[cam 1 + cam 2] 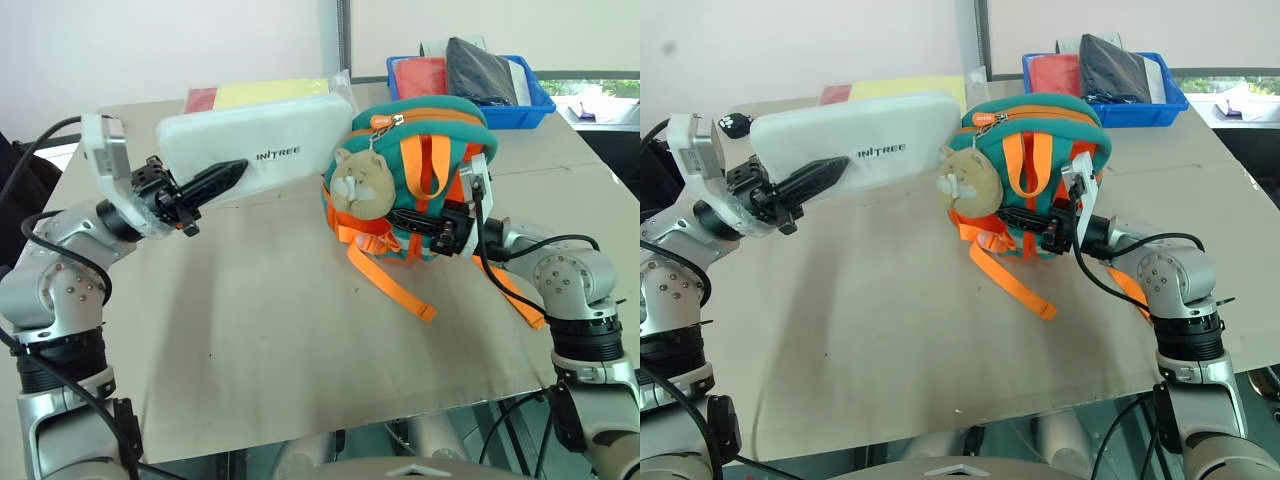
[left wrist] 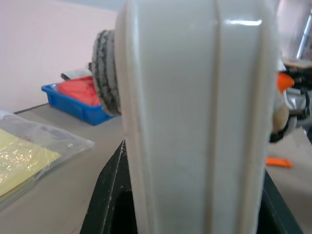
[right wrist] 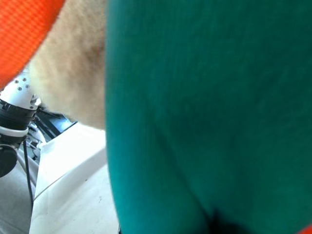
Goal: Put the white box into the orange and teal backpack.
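White box (image 1: 262, 145) pinched in left tool (image 1: 215, 182), long axis toward orange and teal backpack (image 1: 428, 165).

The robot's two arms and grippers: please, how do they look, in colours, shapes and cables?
Both arms are silver-grey metal with rounded joint housings, small screws and black rings. Black cables loop loosely along each arm. The left gripper has tapered black fingers with ridged pads, on a black base, and a white boxy camera mount. The right gripper is black too, with a white bracket.
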You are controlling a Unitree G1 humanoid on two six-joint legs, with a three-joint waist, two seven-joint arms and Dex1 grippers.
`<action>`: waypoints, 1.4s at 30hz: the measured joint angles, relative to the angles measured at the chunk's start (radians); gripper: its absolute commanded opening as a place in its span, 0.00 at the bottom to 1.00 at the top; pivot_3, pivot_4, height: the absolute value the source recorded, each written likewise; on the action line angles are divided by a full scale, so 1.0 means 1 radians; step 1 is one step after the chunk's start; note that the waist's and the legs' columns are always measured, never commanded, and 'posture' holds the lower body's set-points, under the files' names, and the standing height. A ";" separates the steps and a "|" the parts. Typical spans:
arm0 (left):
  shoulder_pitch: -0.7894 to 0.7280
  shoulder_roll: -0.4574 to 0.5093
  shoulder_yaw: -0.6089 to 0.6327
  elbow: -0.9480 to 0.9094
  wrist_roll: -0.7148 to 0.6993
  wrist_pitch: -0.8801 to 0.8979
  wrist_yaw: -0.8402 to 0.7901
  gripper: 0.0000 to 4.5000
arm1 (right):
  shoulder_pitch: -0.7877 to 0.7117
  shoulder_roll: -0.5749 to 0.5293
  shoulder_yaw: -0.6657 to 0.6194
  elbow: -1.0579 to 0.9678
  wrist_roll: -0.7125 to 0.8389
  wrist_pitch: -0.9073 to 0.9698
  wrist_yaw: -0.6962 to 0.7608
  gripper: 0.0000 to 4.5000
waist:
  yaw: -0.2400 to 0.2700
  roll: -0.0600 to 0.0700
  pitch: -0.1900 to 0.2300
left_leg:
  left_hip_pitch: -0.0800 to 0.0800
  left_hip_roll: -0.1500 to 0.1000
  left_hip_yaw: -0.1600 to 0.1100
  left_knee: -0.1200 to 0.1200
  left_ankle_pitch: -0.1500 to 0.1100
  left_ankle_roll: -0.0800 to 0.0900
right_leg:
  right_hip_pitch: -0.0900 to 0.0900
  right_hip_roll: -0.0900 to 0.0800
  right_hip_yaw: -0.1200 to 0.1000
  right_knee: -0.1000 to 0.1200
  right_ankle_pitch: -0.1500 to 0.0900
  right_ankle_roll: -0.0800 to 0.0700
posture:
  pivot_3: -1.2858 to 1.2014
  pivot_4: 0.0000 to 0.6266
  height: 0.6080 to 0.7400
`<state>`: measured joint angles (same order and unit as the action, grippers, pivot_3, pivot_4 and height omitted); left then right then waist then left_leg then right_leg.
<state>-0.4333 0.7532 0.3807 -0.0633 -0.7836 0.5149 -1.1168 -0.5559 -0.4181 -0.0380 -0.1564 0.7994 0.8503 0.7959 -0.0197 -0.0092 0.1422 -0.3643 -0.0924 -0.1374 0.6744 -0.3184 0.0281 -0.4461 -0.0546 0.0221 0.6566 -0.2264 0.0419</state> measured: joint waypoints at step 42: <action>-0.486 -0.320 -0.309 0.297 0.338 0.118 0.105 0.99 | 0.083 0.092 0.002 -0.098 -0.011 -0.060 -0.102 0.00 | -0.027 0.000 0.000 | -0.008 -0.005 -0.008 0.012 0.000 0.000 | -0.003 -0.003 -0.005 0.006 0.001 0.003 | 0.52 0.24 1.00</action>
<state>-0.9191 0.4335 0.0718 0.2341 -0.4456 0.6334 -1.0117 -0.4728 -0.3258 -0.0364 -0.2549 0.7880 0.7903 0.6934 -0.0466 -0.0092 0.1425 -0.3720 -0.0970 -0.1455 0.6868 -0.3182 0.0285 -0.4487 -0.0571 0.0173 0.6622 -0.2250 0.0445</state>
